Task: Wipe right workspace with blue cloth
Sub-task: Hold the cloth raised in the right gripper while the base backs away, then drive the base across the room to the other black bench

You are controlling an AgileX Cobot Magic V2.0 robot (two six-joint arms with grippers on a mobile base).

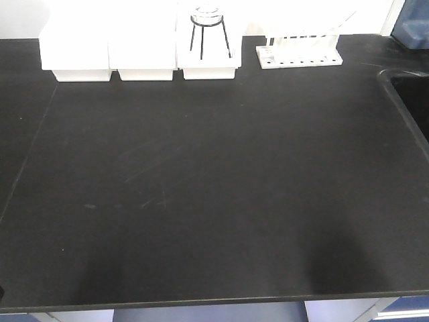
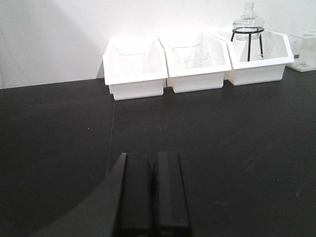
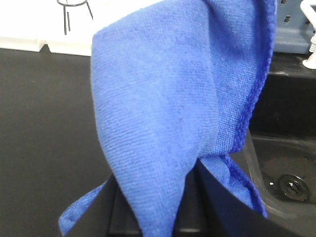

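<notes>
I hold the blue cloth (image 3: 163,98) clamped in my right pincer (image 3: 190,173) by the right edge of the worktop (image 1: 214,188), ready to wipe; my left pincer (image 2: 153,165) sits pressed together, clear.

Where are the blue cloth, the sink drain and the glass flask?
blue cloth (image 3: 158,113), right wrist view, its broad front.
sink drain (image 3: 292,187), right wrist view, its centre.
glass flask (image 2: 248,20), left wrist view, its round body.

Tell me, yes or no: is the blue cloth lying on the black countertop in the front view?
No, the black countertop there carries no cloth; the blue cloth hangs up close in the right wrist view.
</notes>
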